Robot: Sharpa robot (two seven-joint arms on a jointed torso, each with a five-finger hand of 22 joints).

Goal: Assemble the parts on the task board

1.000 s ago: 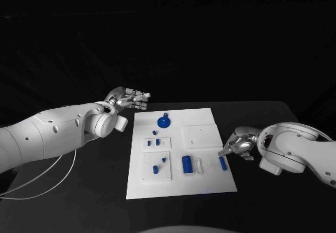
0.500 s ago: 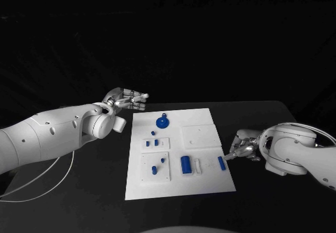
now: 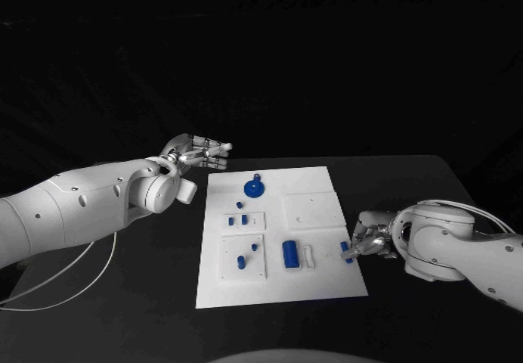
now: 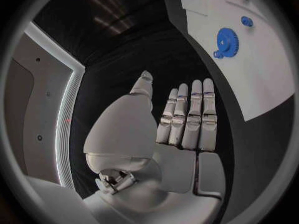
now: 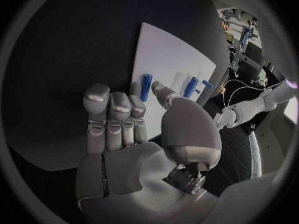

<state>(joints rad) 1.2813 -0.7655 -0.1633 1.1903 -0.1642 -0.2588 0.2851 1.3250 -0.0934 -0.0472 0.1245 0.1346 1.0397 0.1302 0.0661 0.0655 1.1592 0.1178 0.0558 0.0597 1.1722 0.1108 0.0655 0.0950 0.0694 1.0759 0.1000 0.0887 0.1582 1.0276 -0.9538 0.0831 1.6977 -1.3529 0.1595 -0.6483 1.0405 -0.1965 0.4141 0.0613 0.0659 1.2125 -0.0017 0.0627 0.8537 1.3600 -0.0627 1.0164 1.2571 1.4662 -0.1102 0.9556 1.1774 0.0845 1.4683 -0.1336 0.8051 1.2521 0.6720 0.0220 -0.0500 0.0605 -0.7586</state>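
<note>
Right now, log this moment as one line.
left hand: open, raised beyond board | right hand: fingers at blue peg on board's right edge, grip unclear | blue gear: untouched

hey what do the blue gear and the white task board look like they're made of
Blue gear: probably moulded or printed plastic; uniform saturated blue, matte, no metallic glint. White task board: looks like a rigid flat plastic or painted plate; even matte white with raised square panels, crisp straight edges. Neither material can be confirmed by sight alone.
</note>
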